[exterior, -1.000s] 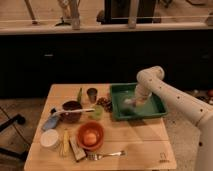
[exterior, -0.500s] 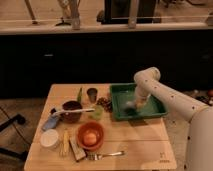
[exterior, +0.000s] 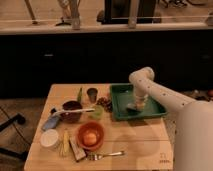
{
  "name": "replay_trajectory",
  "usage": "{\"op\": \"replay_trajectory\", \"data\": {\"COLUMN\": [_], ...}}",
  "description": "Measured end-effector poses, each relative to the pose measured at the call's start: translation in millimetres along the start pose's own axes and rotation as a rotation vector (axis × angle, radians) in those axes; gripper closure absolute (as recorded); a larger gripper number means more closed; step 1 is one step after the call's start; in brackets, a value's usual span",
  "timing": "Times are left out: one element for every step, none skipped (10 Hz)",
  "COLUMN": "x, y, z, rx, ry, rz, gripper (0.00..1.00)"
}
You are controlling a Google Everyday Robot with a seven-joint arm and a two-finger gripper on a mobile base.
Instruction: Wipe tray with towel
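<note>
Dark cabinets and a counter run behind your wooden table (exterior: 135,142). Starting at the left edge you have a white round container (exterior: 50,139) near the front, a light blue elongated object (exterior: 51,122) with a white handle, and a dark bowl (exterior: 71,110) behind it. Toward the middle sit an orange bowl (exterior: 90,135), a fork (exterior: 106,155) at the front edge, and a small dark cup (exterior: 92,94) near the back edge. At the right back corner lies the green tray (exterior: 120,100), its long axis running left to right. Your gripper (exterior: 136,105) hangs down inside the tray, right of its middle, and whether its fingers are spread or pressed together you cannot tell. A pale patch at its tip looks like the towel (exterior: 133,107), pressed on the tray floor just below the gripper. Most uncovered tray floor lies to the gripper's left, so the next stroke, as I judge it, should sweep leftward along the long axis.
</note>
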State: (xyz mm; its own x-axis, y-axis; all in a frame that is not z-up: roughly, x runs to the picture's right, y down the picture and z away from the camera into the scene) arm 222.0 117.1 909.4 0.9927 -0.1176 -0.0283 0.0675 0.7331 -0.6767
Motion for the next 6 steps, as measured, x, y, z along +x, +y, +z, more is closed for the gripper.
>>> {"op": "replay_trajectory", "data": {"x": [10.6, 12.6, 10.8, 7.9, 6.9, 5.6], "y": [0.6, -3.1, -9.3, -22.0, -28.9, -32.8], "z": [0.3, -2.0, -6.2, -12.9, -16.3, -15.4], "rx": [-0.005, -0.001, 0.008, 0.02, 0.024, 0.019], "ry": [0.014, 0.026, 0.033, 0.055, 0.067, 0.081], "rz": [0.015, 0.017, 0.015, 0.007, 0.0, -0.01], "gripper": [0.97, 0.97, 0.97, 0.97, 0.97, 0.97]}}
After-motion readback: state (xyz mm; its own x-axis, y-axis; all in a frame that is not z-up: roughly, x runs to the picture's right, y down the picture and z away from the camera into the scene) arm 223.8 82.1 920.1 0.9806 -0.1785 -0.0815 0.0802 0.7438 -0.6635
